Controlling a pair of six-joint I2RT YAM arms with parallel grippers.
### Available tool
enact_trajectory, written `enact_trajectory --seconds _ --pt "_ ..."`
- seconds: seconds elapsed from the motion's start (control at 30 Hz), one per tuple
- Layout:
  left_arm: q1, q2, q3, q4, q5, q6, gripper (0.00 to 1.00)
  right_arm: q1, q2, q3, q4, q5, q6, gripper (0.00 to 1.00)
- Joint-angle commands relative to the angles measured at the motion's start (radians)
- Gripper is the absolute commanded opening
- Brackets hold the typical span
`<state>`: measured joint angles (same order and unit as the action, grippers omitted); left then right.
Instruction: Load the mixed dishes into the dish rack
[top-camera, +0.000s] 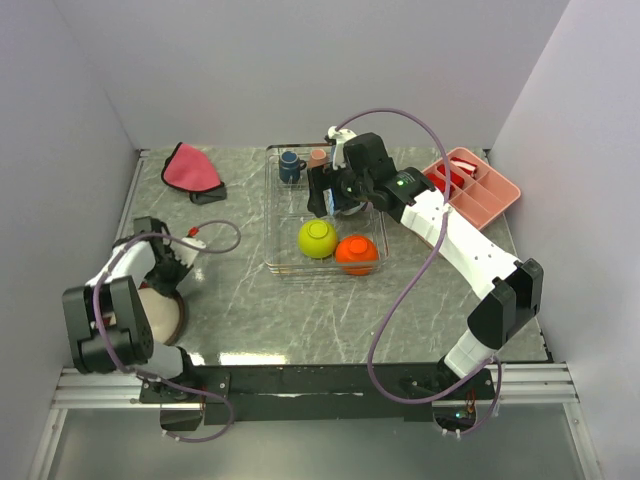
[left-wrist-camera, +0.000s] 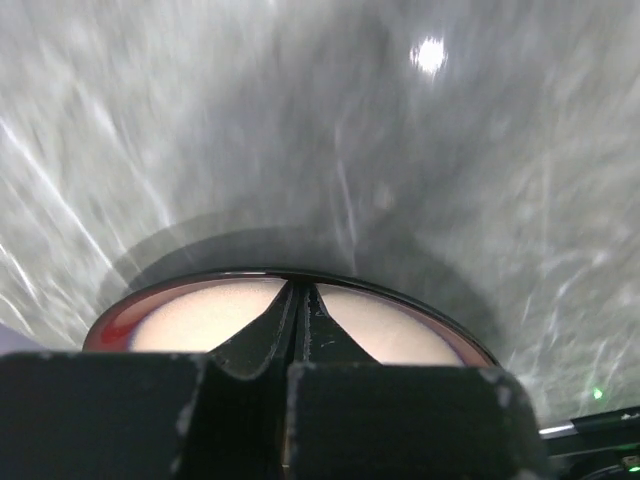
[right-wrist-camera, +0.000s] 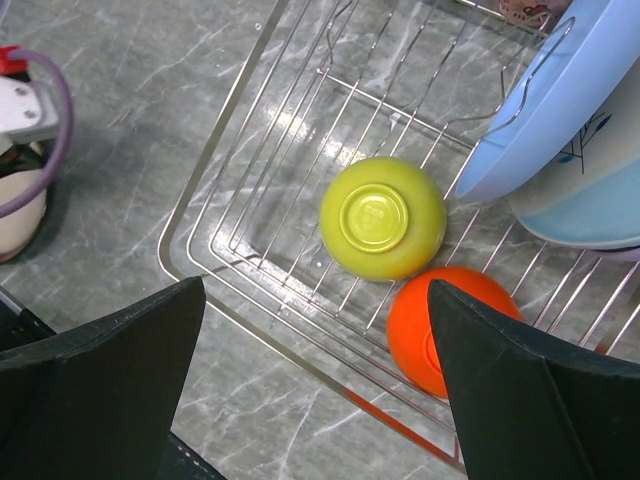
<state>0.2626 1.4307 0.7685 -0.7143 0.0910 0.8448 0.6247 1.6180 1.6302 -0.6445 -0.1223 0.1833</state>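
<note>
From the top camera, I see the dish rack (top-camera: 275, 225) in the middle of the desk (top-camera: 240, 300), holding the dark blue mug (top-camera: 291, 166), small pink cup (top-camera: 318, 157), yellow-green bowl (top-camera: 317, 238) and orange bowl (top-camera: 356, 254). The red-rimmed cream plate (top-camera: 165, 315) lies outside it, by my left arm, under the left pincer (top-camera: 168, 270).

On the left wrist camera that pincer is clenched, tips meeting at the plate's far rim. I judge an edge pinch is still to come, since a flat plate offers little else.

On the right wrist camera the right pincer (right-wrist-camera: 315, 290) hangs released over the rack. Both bowls sit upturned below it, to drain I judge, and the light-blue plate (right-wrist-camera: 545, 110) stands propped on the wires.
</note>
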Motion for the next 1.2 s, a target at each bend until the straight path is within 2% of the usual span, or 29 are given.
enact_trajectory --seconds 0.0,0.13,0.2,0.27,0.33,0.4,0.43,0.57,0.6,0.73,0.9,1.03,1.17 --pt "-0.095 0.143 0.034 0.148 0.179 -0.11 0.03 -0.006 -0.044 0.014 0.025 0.001 -0.015 1.0" --pt "-0.125 0.203 0.124 0.182 0.2 -0.188 0.07 -0.006 -0.032 0.02 0.029 0.001 -0.019 1.0" --pt "-0.123 0.195 0.164 0.148 0.229 -0.204 0.16 -0.006 -0.029 0.022 0.028 0.0 -0.021 1.0" --pt "-0.106 0.107 0.198 0.098 0.252 -0.21 0.27 -0.006 -0.027 0.02 0.032 0.001 -0.022 1.0" --pt "-0.073 -0.017 0.213 0.047 0.268 -0.184 0.34 -0.006 -0.026 0.013 0.042 -0.003 -0.022 1.0" --pt "-0.051 -0.084 0.218 0.027 0.233 -0.171 0.45 -0.006 -0.021 0.011 0.052 -0.011 -0.019 1.0" --pt "-0.028 -0.12 0.215 0.016 0.167 -0.176 0.5 -0.008 -0.012 0.011 0.057 -0.017 -0.016 1.0" --pt "0.07 -0.136 0.224 -0.046 0.049 -0.283 0.61 -0.006 0.022 0.042 0.066 -0.071 -0.01 1.0" --pt "0.113 -0.138 0.221 -0.066 0.046 -0.306 0.61 -0.006 0.032 0.063 0.068 -0.115 -0.01 1.0" --pt "0.168 -0.171 0.128 -0.079 -0.013 -0.436 0.61 -0.003 0.109 0.135 0.059 -0.213 -0.044 1.0" --pt "0.199 -0.202 0.04 0.004 -0.088 -0.593 0.63 0.0 0.18 0.235 0.045 -0.25 -0.019 1.0" --pt "0.247 -0.228 0.009 0.036 -0.166 -0.651 0.64 0.003 0.186 0.234 0.045 -0.27 -0.002 1.0" --pt "0.3 -0.24 -0.023 0.024 -0.189 -0.644 0.67 0.007 0.177 0.198 0.054 -0.289 0.013 1.0"
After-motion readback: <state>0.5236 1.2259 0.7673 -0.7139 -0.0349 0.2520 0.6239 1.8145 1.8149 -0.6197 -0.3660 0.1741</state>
